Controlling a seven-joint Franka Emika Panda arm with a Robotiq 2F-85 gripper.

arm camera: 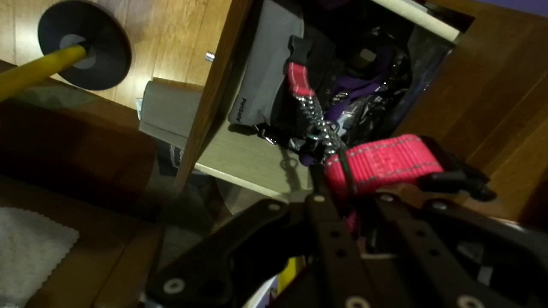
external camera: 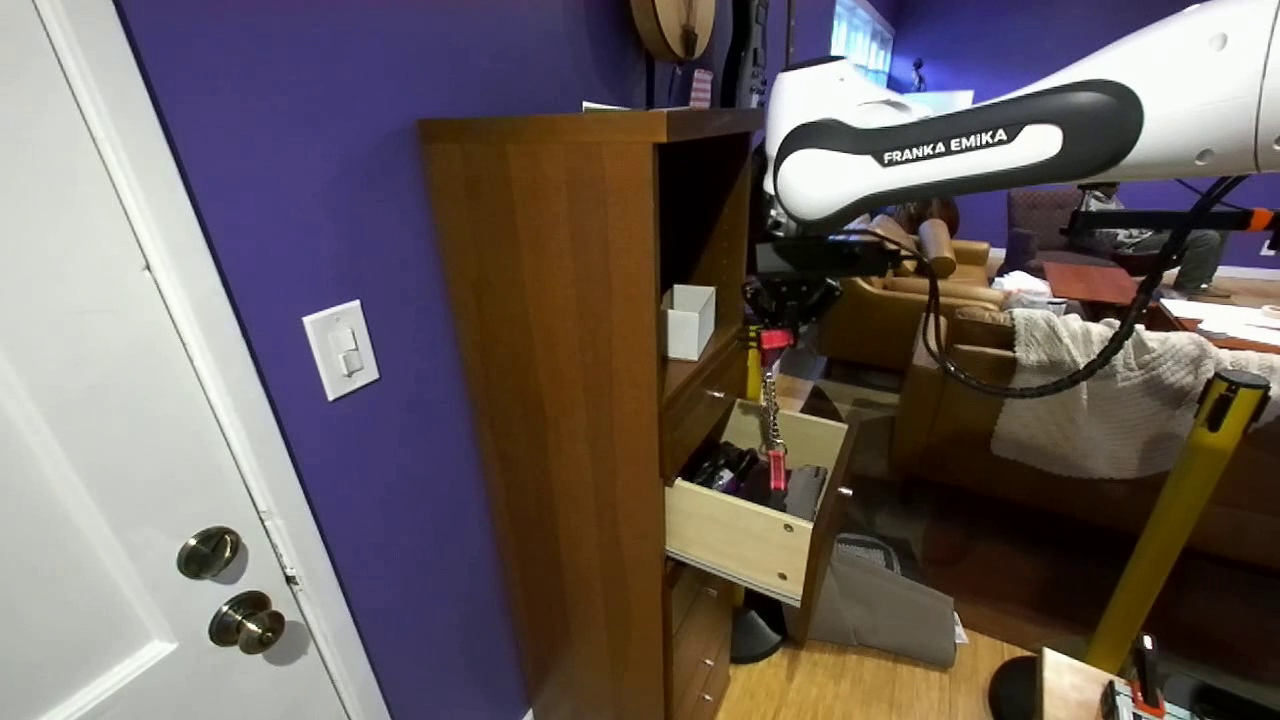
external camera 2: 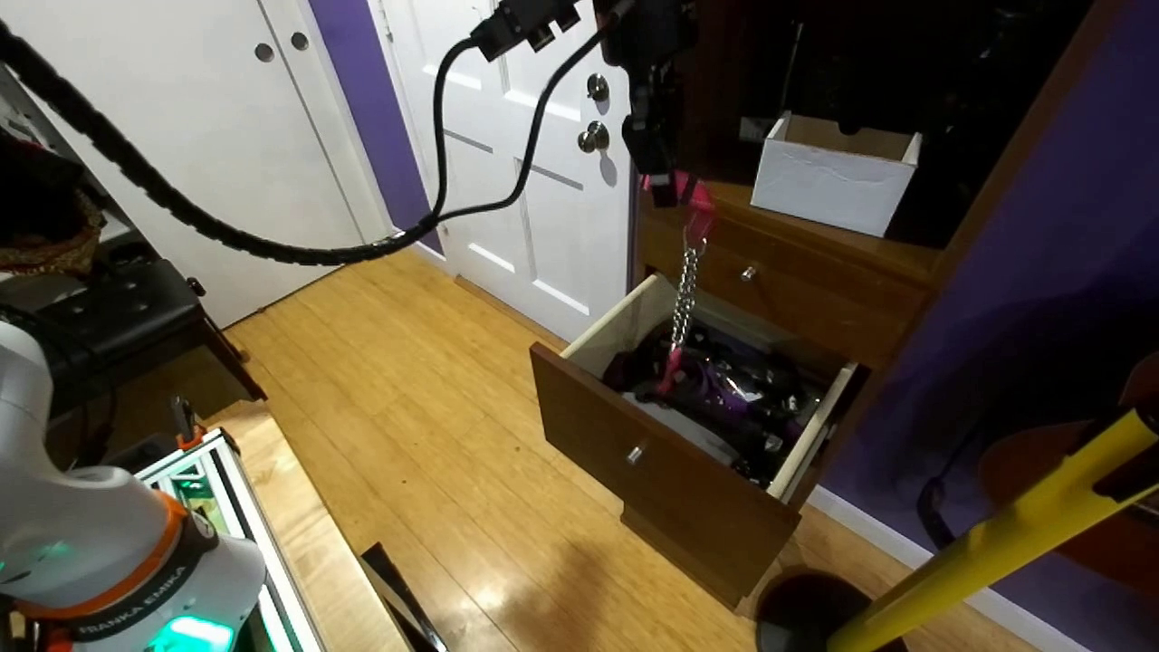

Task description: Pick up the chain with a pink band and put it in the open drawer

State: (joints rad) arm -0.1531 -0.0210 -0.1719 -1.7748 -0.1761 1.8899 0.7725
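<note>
- one thin shiny silver metal chain [external camera 2: 686,290] hangs down between one pink cloth top band [arm camera: 385,164] and one pink cloth bottom band [arm camera: 300,79], two bands in all.
- one black robot gripper [external camera 2: 665,186] pinches the top band tight between its two fingers.
- one black plastic buckle [arm camera: 299,49] is at the low end, past the bottom band.
- one pulled-out brown wooden drawer [external camera 2: 679,480] is under the chain; i cannot tell if the bottom band touches the things inside.
- inside it are one flat gray pouch [arm camera: 269,64] and a pile of black and purple things [arm camera: 355,85], too jumbled to count.
- one small silver knob [external camera 2: 636,455] is on the drawer's front.
- one open white box [external camera 2: 828,186] sits in one tall brown wooden cabinet [external camera: 560,400].
- two yellow poles [external camera: 1170,540] stand in an exterior view, one partly hidden.
- two round metal knobs [external camera: 247,622] are on one white door [external camera: 80,400].
</note>
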